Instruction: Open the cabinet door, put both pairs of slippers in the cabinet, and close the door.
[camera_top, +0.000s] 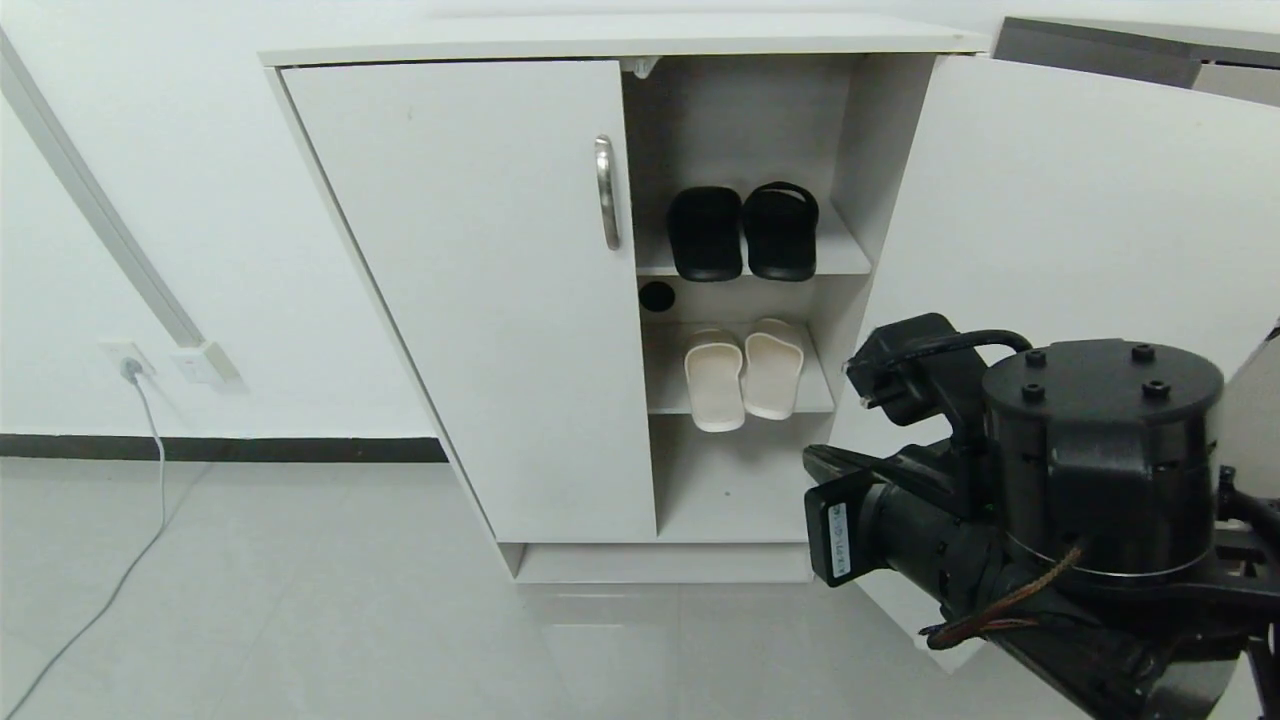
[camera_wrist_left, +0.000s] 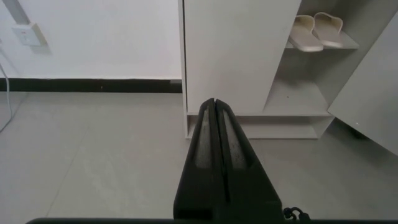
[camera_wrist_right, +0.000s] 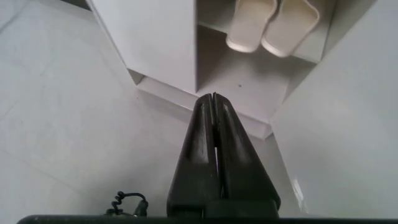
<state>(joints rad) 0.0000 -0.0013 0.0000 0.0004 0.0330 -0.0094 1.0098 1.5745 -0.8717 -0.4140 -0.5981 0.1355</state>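
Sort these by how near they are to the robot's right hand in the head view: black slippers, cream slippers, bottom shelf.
1. Bare white bottom shelf, just ahead of the right hand.
2. Cream slip-on slippers, middle shelf.
3. Black slip-on slippers, top shelf.

Right arm (camera_top: 1060, 500) is covering open door's (camera_top: 1080, 200) lower part; shut door (camera_top: 470, 300) is hiding cabinet's (camera_top: 620, 40) left half; white slippers (camera_wrist_right: 292, 25) are being cropped in right wrist view.
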